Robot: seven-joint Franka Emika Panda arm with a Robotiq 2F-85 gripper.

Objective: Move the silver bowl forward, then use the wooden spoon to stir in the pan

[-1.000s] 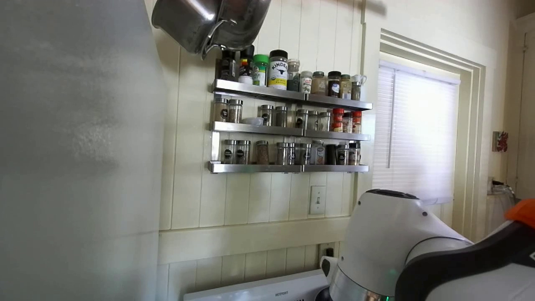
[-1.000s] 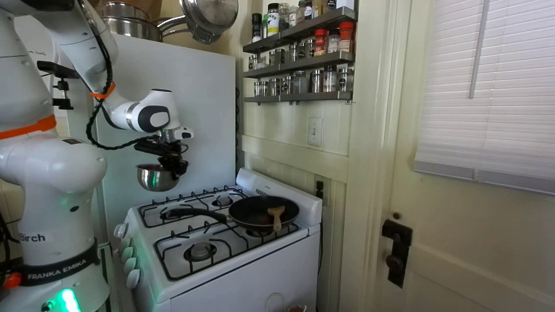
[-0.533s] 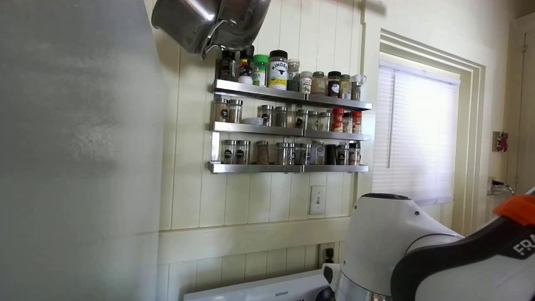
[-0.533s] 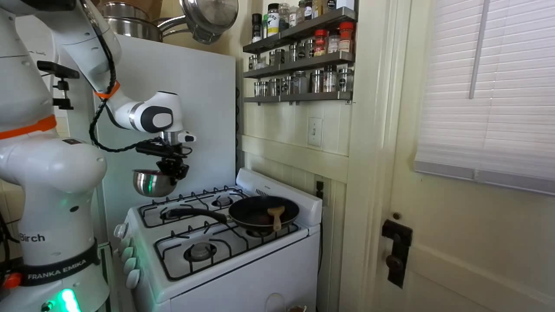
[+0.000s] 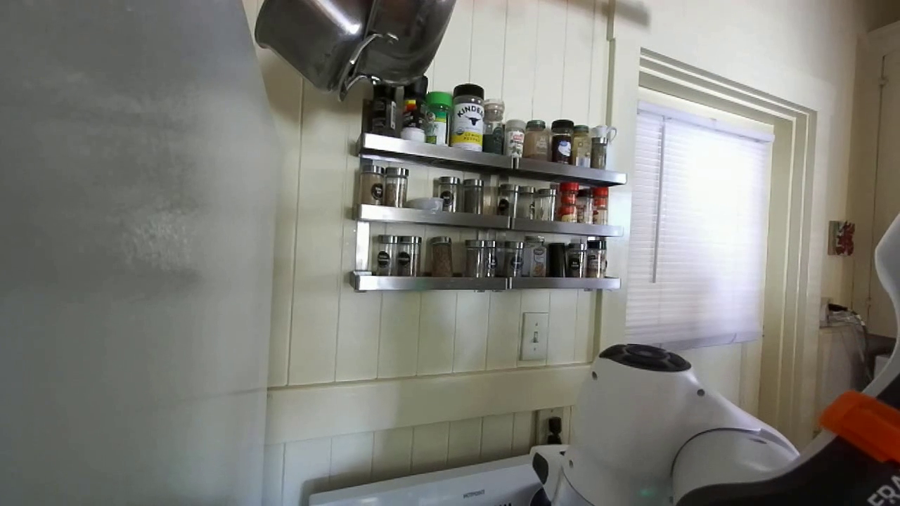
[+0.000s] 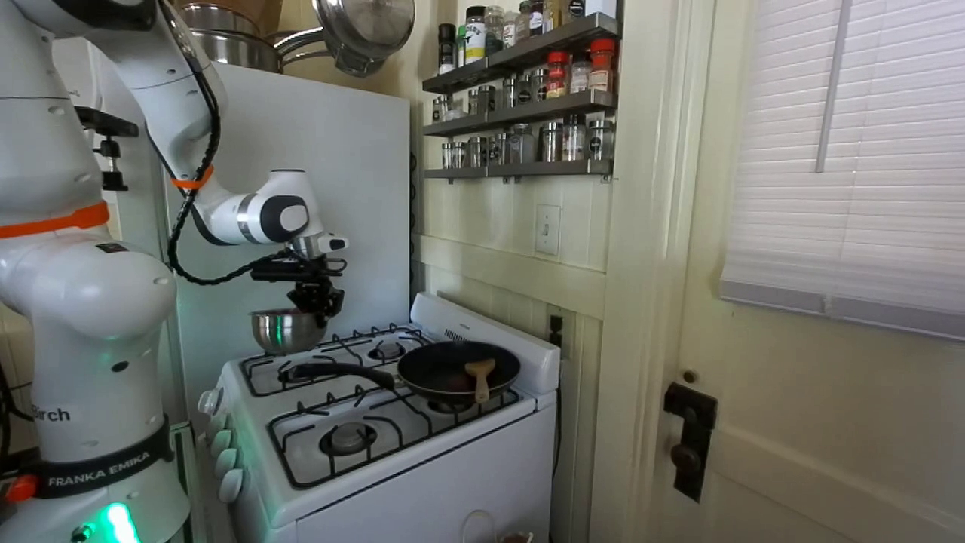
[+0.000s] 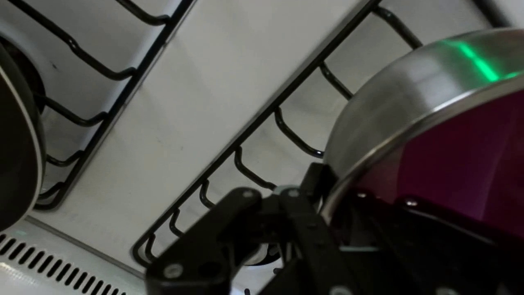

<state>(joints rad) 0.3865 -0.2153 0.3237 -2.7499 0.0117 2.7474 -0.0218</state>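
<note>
- Bare white stovetop (image 7: 213, 94) is running open between the near grate (image 7: 138, 73) and the far grate (image 7: 295, 87).
- The gripper (image 7: 331, 195) is pinching the silver bowl (image 6: 283, 333) by its rim above the far grate; I'm not seeing whether they're touching.
- The bowl is gleaming, green-streaked outside, magenta inside.
- The pan (image 6: 437, 369) is resting on the near grate, wooden spoon (image 6: 480, 369) lying over its rim.
- Beyond, a fridge (image 6: 324, 128) is standing.

- In an exterior view, your pan (image 6: 428, 368) sits on the stove (image 6: 407, 483).
- In the pan lies your spoon (image 6: 481, 372).
- Left of the pan hangs your bowl (image 6: 280, 335).
- Back left of the pan stands the fridge (image 6: 358, 181).
- Above the pan are the shelves (image 6: 520, 112).
</note>
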